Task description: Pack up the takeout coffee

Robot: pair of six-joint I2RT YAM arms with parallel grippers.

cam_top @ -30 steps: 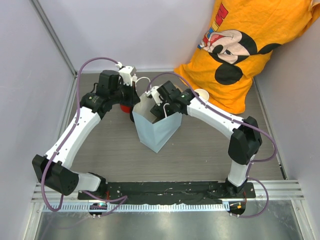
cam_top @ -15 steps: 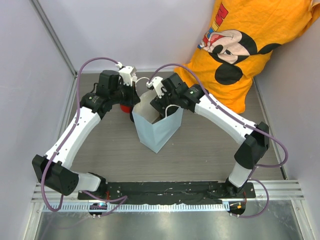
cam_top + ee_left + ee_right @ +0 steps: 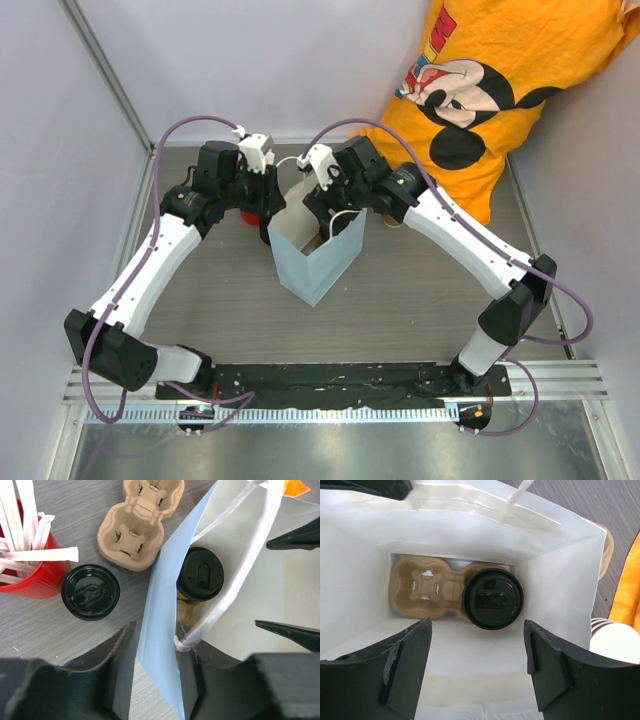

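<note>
Takeout coffee [image 3: 493, 598], lid on, sits in pulp carrier [image 3: 420, 587] at bottom of the paper bag [image 3: 310, 265]. Right gripper [image 3: 477, 630] over bag mouth, jaws wide, holding nothing. Left gripper [image 3: 156, 645] part-open, astride the bag's wall.

The bag [image 3: 157, 630] is smooth matt paper, pale blue outside and white inside, with a white twisted paper cord handle [image 3: 235, 575]. The lid in the bag [image 3: 493, 598] is glossy black plastic, as is the lid on the tabletop [image 3: 90, 592]. The tray in the bag [image 3: 420, 587] and the tray on the tabletop [image 3: 137, 522] are rough, matt brown moulded pulp. The red cup [image 3: 30, 577] is shiny, see-through plastic, and its sticks [image 3: 22, 520] look wrapped in white paper. The tabletop [image 3: 400, 300] is matt grey with a wood grain. The right gripper [image 3: 477, 645] has matt black plastic fingers [image 3: 402, 667] with rough, chipped edges. The shirt [image 3: 500, 90] at the far right corner is creased orange cloth. The rail [image 3: 330, 450] at the near edge is brushed metal.
</note>
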